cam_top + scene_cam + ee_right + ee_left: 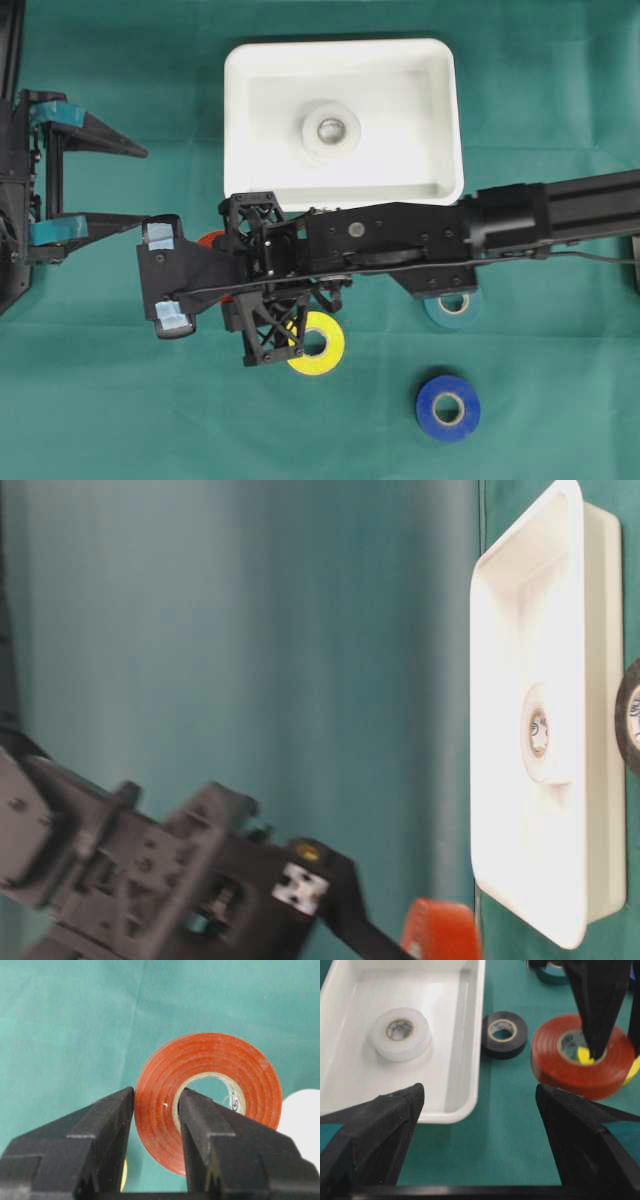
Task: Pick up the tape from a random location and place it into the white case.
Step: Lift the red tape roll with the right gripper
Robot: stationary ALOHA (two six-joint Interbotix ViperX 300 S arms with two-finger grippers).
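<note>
Surface: a green cloth (120, 400) covers the whole table.
White case: the white case (440, 120) lies at the far middle of the table in the overhead view, a shallow tray with a raised rim.
Inside the case: one white tape roll (331, 130) lies flat near its centre.
Right gripper: the right gripper (156, 1110) is clenched on the red tape roll (210, 1095), one finger outside the roll's wall and the other inside its core hole, pinching the wall between them.
Red roll's place: it is at the near left corner outside the case, mostly hidden under the right arm from overhead.
Left gripper: the left gripper (480, 1105) is at the far left of the table, jaws released and spread wide, holding nothing.
Other rolls: a black tape roll (504, 1034) lies just beside the case's wall; a yellow tape roll (322, 343), a teal tape roll (455, 305) and a blue tape roll (448, 408) lie on the cloth nearer the viewer.
</note>
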